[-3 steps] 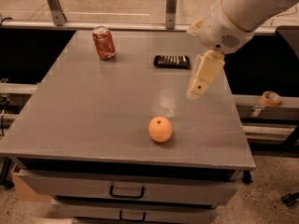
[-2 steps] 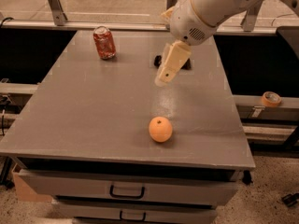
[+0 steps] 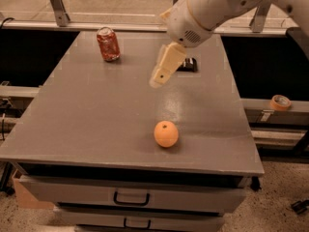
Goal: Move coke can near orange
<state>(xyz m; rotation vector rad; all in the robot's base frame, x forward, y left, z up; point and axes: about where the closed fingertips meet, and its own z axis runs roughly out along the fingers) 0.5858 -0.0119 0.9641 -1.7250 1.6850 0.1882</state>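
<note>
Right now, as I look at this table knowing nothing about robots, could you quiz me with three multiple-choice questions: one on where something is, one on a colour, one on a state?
1. Where does the coke can stand?
A) near the far left corner of the table
B) touching the orange
C) in the gripper

2. What colour is the can's side?
A) blue
B) red
C) green

3. What is the gripper doing?
A) gripping the can
B) pressing on the orange
C) hanging in the air over the table's far half, holding nothing

Answers:
1 A: the can stands upright at the back left, well apart from the orange near the front edge.
2 B: its side is red with whitish markings.
3 C: the gripper hangs between the can and the black packet, touching neither.
</note>
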